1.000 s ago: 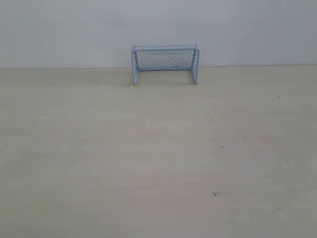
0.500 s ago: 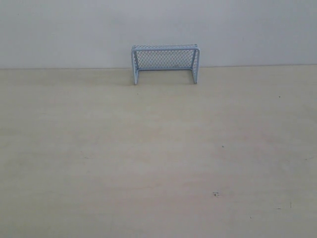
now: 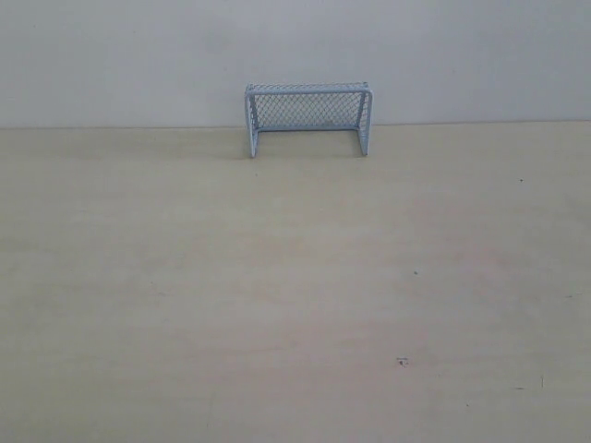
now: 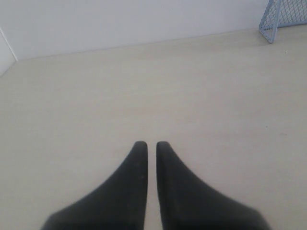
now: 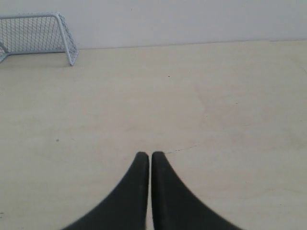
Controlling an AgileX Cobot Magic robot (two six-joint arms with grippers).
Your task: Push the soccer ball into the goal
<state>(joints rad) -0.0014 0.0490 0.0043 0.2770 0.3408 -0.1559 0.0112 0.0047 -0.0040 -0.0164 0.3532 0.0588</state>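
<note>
Facing the far-off goal (image 3: 308,111), left pincer (image 4: 147,144) and right pincer (image 5: 146,155) both sit closed.

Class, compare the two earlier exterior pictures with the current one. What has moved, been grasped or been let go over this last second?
Nothing visibly changed. The light blue-grey mesh goal stands at the same spot at the far edge of the pale wooden table, against the white wall. No soccer ball is in sight in the exterior view, then or now.
</note>
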